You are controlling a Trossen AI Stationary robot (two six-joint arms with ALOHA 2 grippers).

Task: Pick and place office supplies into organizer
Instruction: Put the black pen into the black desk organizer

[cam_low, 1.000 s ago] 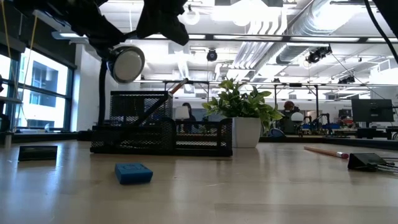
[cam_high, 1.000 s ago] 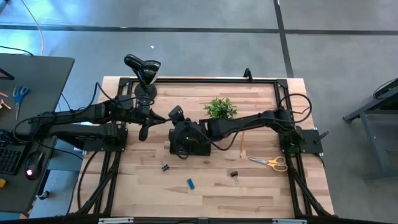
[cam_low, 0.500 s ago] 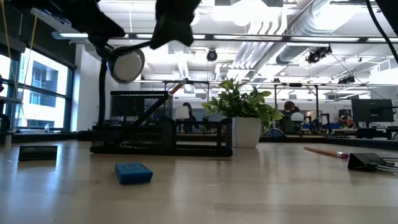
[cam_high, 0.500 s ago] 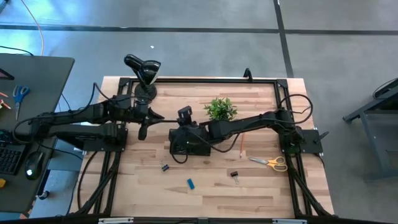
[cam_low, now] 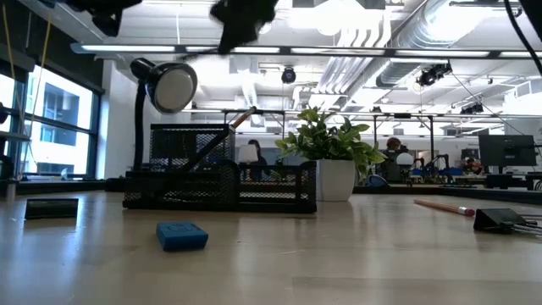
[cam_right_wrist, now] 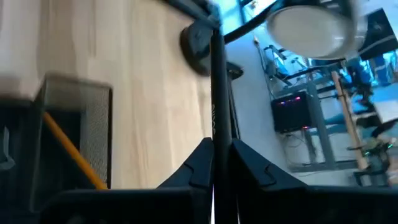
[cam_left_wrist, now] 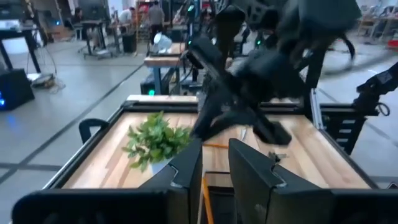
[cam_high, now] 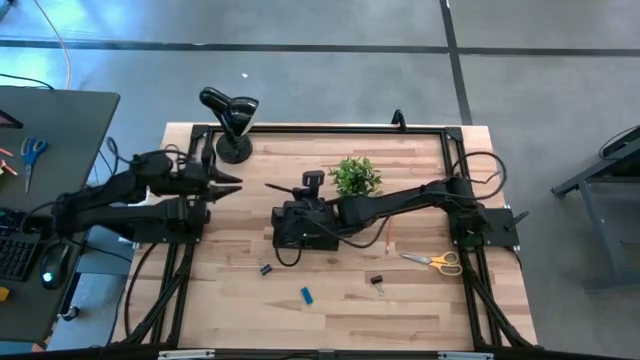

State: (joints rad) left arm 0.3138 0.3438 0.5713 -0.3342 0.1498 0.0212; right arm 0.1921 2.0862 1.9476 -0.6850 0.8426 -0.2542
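Dark pencil handed over from left pincer to right pincer.
The left pincer (cam_high: 232, 182) has been drawn back toward the bench's left edge, its fingers parted and empty. The dark pencil (cam_high: 278, 187) is now clamped in the right pincer (cam_high: 298, 188), held above the organizer (cam_high: 285, 236), in which an orange pencil (cam_right_wrist: 68, 152) is already seen. A lowering into a compartment is judged to remain.

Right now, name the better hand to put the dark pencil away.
Right: the right hand grips the dark pencil over the organizer; the left hand hangs off to the side, empty.
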